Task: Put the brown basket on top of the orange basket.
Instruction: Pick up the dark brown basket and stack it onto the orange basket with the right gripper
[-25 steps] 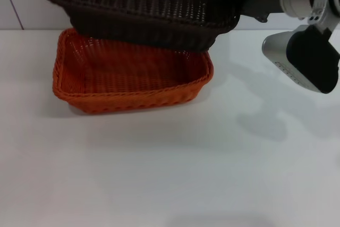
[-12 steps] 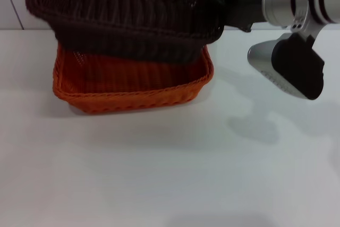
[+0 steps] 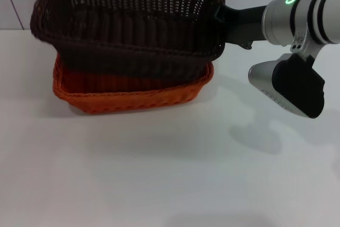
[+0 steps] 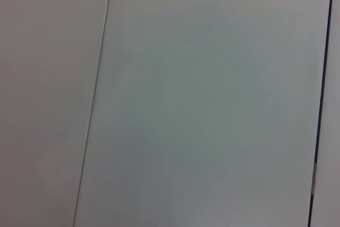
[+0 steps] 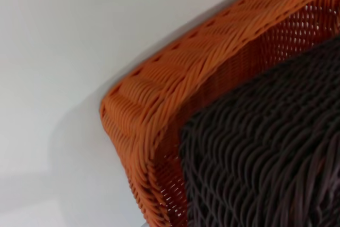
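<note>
I see the right gripper (image 3: 219, 18) clamped on the brown basket's (image 3: 130, 22) 3 o'clock end, with that basket tilted and partly nested inside the orange basket (image 3: 127, 97) on the table (image 3: 159, 174).

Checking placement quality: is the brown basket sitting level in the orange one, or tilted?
Tilted. The brown basket has its right end held by the right gripper, while its base dips inside the orange basket.

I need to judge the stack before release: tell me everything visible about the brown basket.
The brown basket is rectangular, very dark woven wicker with open-weave sides and a braided rim, empty and open side up. Its base sits inside the orange basket, slightly tilted, rim well above the orange one. The right pincer meets its right end; the grip itself is hidden.
</note>
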